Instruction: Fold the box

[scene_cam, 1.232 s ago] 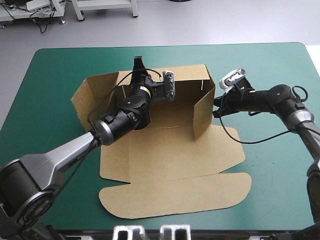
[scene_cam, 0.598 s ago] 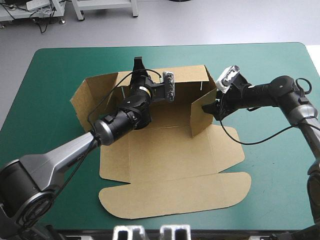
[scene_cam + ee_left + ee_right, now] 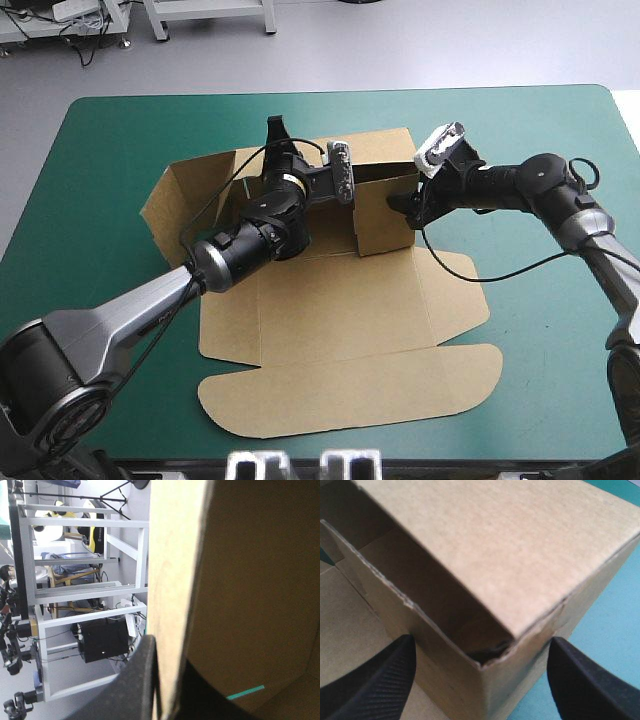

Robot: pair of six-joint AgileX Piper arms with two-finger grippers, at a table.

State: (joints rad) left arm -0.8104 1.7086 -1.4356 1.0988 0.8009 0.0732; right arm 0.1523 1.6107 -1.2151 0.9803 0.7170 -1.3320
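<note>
box (image 3: pixel 330 300), left fingers (image 3: pixel 130 690) clamped — right fingers (image 3: pixel 370 680) apart

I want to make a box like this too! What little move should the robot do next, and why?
Probably the right gripper should nudge the raised side wall inward toward the back wall. Its fingers stand open astride that wall's corner, while the left gripper is shut on the back wall, holding it upright.

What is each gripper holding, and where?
The left gripper pinches the box by its far wall's top edge; the right gripper is open, holding nothing.
</note>
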